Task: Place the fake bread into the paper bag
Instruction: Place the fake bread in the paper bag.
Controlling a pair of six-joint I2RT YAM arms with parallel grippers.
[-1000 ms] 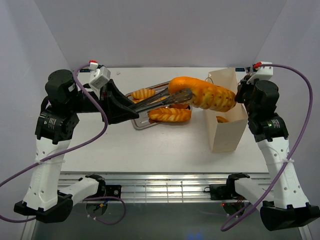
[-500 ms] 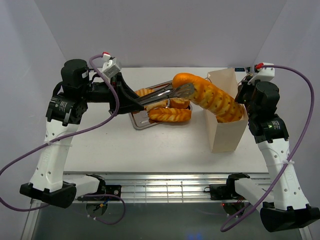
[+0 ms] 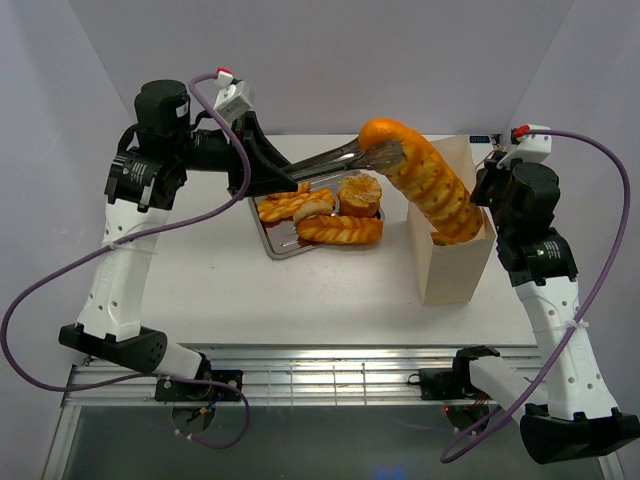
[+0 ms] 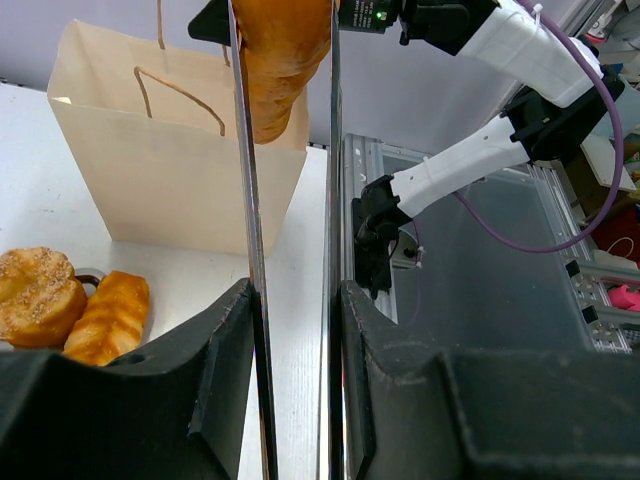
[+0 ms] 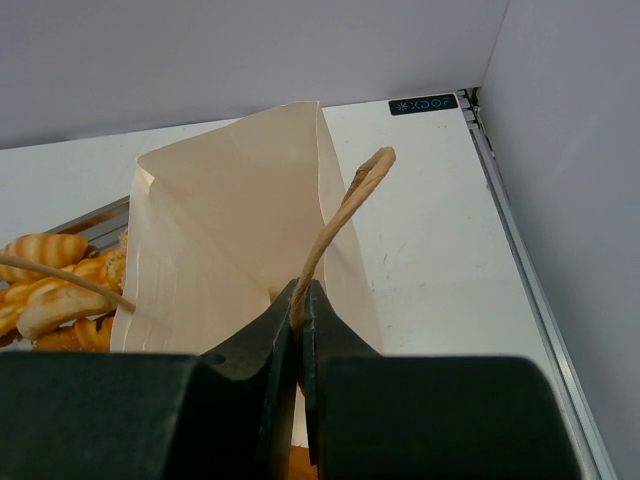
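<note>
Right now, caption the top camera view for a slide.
Tongs in the left end effector hold a long loaf, tip inside the paper bag.

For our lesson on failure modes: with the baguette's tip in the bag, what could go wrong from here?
The left gripper's tongs clamp the baguette only near its top end, so it could slip or swing. It enters the bag slanted, and the right gripper steadies the bag by just a thin handle; a sideways push might tip or crumple it.
</note>
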